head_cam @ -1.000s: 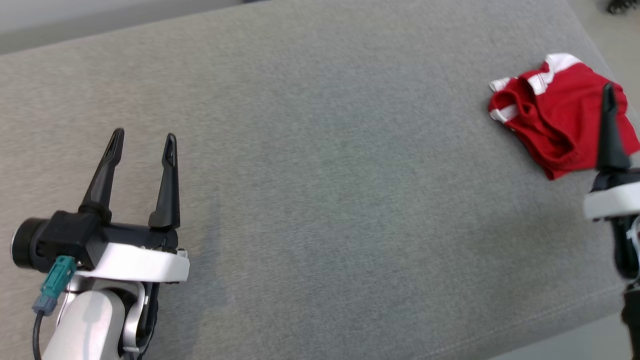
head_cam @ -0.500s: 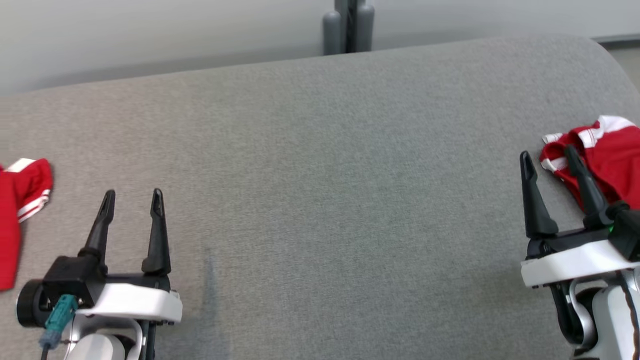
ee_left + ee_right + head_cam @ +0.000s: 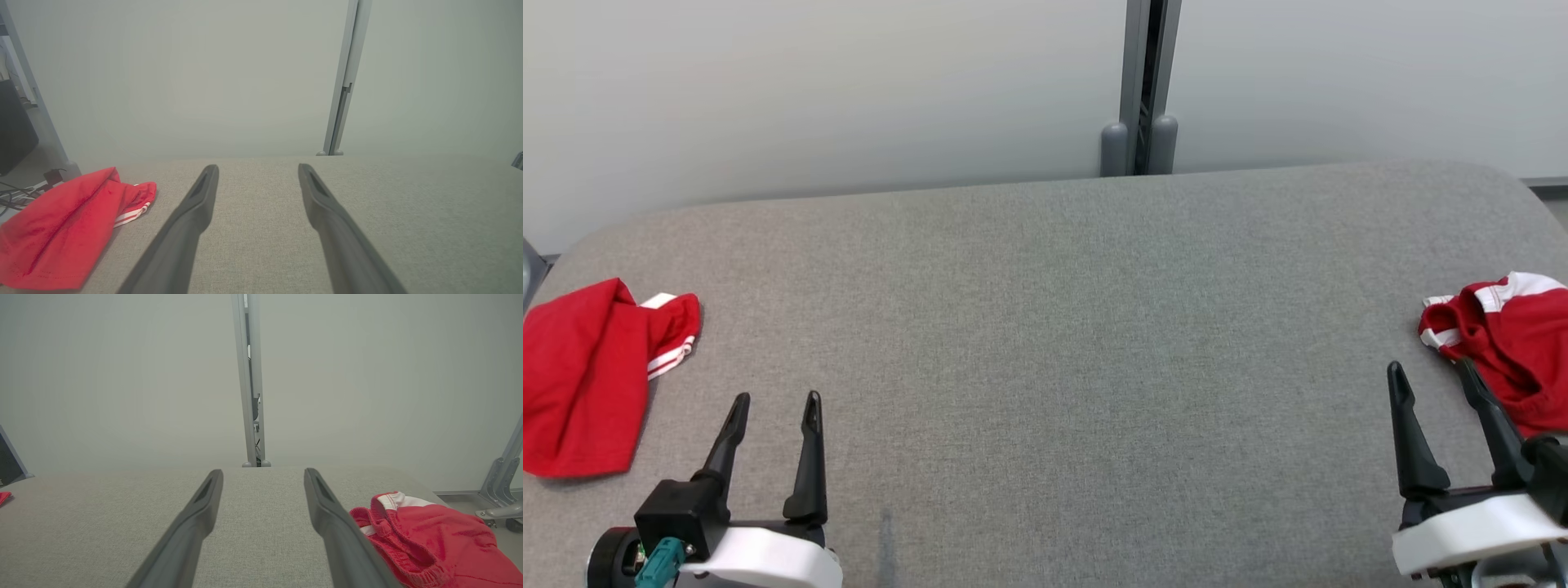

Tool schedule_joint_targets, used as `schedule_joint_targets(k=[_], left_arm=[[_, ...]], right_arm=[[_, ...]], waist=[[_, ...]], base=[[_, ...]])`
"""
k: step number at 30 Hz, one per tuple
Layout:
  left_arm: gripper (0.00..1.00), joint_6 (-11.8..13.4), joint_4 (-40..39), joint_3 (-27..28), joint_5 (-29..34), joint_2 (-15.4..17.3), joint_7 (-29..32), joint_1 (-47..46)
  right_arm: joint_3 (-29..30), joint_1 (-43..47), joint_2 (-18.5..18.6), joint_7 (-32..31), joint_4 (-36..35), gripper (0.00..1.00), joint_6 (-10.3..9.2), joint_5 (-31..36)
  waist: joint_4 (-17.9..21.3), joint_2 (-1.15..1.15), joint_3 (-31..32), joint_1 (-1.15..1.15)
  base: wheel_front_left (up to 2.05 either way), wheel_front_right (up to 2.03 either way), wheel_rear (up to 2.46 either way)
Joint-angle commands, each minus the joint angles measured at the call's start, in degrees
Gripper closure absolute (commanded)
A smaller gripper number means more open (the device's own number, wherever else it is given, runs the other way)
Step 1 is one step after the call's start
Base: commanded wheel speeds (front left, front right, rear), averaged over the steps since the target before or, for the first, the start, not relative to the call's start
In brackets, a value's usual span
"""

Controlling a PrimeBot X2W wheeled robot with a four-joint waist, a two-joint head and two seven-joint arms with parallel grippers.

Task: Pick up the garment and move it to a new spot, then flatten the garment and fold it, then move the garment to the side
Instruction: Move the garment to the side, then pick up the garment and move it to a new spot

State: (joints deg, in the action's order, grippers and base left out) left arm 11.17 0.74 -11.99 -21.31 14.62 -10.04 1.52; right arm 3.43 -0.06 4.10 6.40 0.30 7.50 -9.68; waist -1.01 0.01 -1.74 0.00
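Here, a wide grey woven-fabric table top (image 3: 1045, 327) runs across the head view, with a pale wall behind it and a grey upright metal post (image 3: 1143, 82) at the middle of its far edge. A crumpled red fabric garment with white bands (image 3: 1511, 343) lies bunched at the table's right end, close to the rounded corner. In the right wrist view the same garment (image 3: 429, 543) shows a gathered elastic hem and a white band at its far side. A second, flatter red fabric garment with thin white stripes (image 3: 584, 384) lies at the left end, well apart from the first. In the left wrist view it (image 3: 61, 232) sits just left of the fingers, near the table's edge. The left gripper (image 3: 776, 402) is at the lower left over bare grey cloth, its two long dark fingers spread wide with nothing between them, and the left wrist view shows the same wide, empty gap (image 3: 257, 168). The right gripper (image 3: 1431, 367) is at the lower right, its jaws likewise wide apart and empty (image 3: 263, 472). Its outer finger crosses in front of the crumpled garment's near edge, but it is well above the cloth and does not touch it. The middle of the table between the two grippers is plain grey fabric.
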Motion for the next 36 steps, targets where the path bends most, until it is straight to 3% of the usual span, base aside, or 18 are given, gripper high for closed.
schedule_joint_targets(k=[1,11,36], left_arm=[[0.00,0.23,-0.09,-0.08,-0.37,0.21,0.28,0.57],[0.00,0.54,-1.02,-0.89,-0.58,0.68,1.51,1.56],[0.00,0.97,-1.29,-1.60,-1.03,1.31,1.77,0.12]], right_arm=[[0.44,1.07,0.08,-0.36,-0.76,0.00,-0.02,0.32],[1.09,6.16,-0.89,-3.18,-4.92,0.00,-0.02,0.54],[0.93,5.90,-1.14,-3.01,-4.84,0.00,-0.02,-0.68]], waist=[[-0.14,-0.01,0.95,0.00],[-0.11,-0.01,2.21,0.00],[-1.52,-0.01,2.51,0.00]], base=[[0.00,0.00,0.00],[0.00,0.00,0.00],[0.00,0.00,0.00]])
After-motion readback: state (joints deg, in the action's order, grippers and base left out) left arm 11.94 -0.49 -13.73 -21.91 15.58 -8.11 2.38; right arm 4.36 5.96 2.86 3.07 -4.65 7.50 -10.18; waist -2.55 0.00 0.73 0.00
